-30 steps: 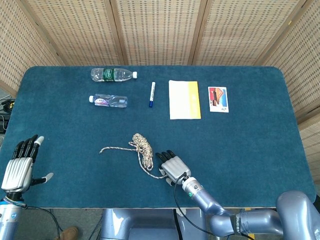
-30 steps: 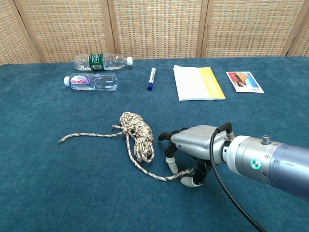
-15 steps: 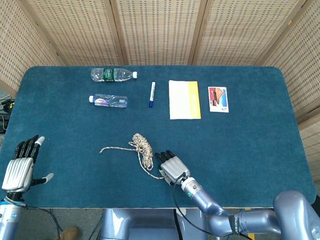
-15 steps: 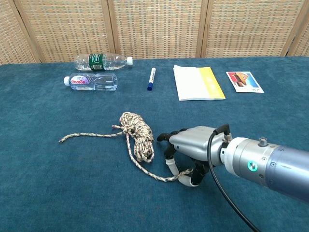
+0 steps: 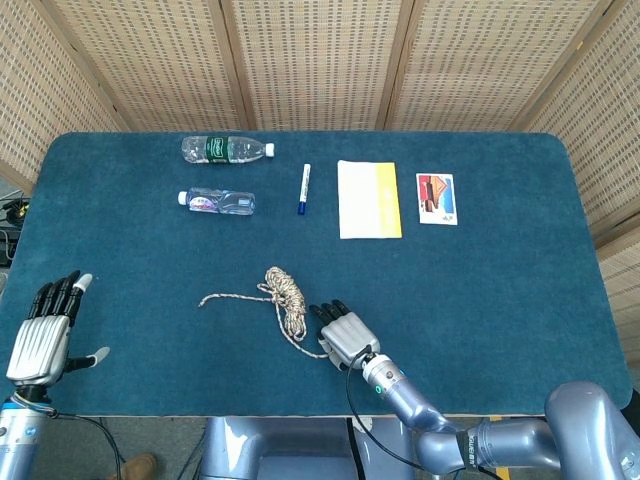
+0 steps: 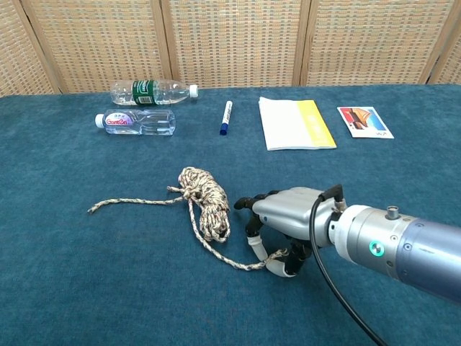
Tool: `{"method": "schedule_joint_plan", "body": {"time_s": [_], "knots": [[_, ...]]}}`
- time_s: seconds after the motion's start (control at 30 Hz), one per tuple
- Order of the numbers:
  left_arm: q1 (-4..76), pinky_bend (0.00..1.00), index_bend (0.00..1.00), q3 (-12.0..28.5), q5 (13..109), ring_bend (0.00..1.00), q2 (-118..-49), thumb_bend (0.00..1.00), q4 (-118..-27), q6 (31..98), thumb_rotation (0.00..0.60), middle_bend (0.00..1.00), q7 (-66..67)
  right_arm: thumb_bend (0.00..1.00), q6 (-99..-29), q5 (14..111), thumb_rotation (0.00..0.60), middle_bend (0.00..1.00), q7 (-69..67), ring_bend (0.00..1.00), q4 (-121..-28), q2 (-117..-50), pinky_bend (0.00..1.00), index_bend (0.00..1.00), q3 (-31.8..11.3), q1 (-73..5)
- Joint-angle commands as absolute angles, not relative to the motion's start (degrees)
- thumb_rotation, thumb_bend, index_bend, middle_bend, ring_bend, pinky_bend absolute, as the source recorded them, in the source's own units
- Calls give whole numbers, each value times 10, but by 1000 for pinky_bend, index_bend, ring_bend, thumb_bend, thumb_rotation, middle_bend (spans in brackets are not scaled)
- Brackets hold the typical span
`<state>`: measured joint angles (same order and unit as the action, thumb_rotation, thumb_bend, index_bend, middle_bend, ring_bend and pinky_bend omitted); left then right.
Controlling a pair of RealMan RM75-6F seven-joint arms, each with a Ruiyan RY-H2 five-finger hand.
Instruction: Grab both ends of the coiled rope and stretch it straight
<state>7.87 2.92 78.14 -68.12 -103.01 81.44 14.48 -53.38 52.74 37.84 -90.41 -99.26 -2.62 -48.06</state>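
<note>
The speckled rope lies coiled in a loose bundle at the front middle of the blue table. One free end trails left on the cloth. The other end curves right and forward to my right hand, whose thumb and a finger pinch it against the table. In the head view this right hand sits just right of the coil. My left hand hovers at the table's front left edge, open with fingers spread, far from the rope's left end. It is outside the chest view.
Along the back lie a green-labelled bottle, a second bottle, a pen, a white and yellow booklet and a picture card. Wicker screens stand behind the table.
My right hand's thumb has closed in toward its finger around the rope's right end. My left hand has drifted slightly to the right in the head view. The coil has not moved.
</note>
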Motion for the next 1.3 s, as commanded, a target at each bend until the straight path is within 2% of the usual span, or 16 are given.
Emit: {"method": "schedule_joint_plan", "body": {"time_s": [0.03, 0.2, 0.37, 0.5, 0.63, 0.8, 0.97, 1.07, 1.3], "knots": [[83, 0, 0, 30, 781, 0, -683, 0, -1031, 809, 600, 0, 152, 446, -534, 529, 600, 0, 377, 0, -905, -992, 0, 606, -26, -480], [101, 0, 0, 39, 776, 0, -688, 0, -1034, 789, 600, 0, 172, 458, -538, 534, 600, 0, 377, 0, -907, -989, 0, 612, -23, -478], [155, 0, 11, 64, 758, 0, -703, 0, -1039, 727, 600, 0, 202, 459, -549, 541, 600, 0, 381, 0, -911, -984, 0, 614, -19, -473], [204, 0, 110, 87, 727, 0, -745, 15, -1010, 680, 600, 0, 245, 460, -555, 543, 600, 0, 382, 0, -917, -976, 0, 615, -18, -469], [244, 0, 222, 106, 677, 0, -794, 103, -970, 644, 600, 0, 274, 460, -556, 542, 600, 0, 384, 0, -923, -968, 0, 615, -17, -467], [285, 0, 330, 114, 617, 0, -847, 145, -921, 603, 600, 0, 311, 460, -556, 540, 600, 0, 382, 0, -928, -961, 0, 616, -17, -464], [315, 0, 355, 122, 569, 0, -895, 175, -879, 598, 600, 0, 347, 460, -554, 540, 600, 0, 379, 0, -930, -958, 0, 617, -17, -462], [329, 0, 386, 126, 551, 0, -917, 229, -853, 594, 600, 0, 349, 461, -553, 540, 600, 0, 377, 0, -929, -958, 0, 618, -16, -461], [343, 0, 437, 127, 534, 0, -939, 302, -823, 586, 600, 0, 342, 460, -551, 541, 600, 0, 376, 0, -926, -960, 0, 618, -14, -459]]}}
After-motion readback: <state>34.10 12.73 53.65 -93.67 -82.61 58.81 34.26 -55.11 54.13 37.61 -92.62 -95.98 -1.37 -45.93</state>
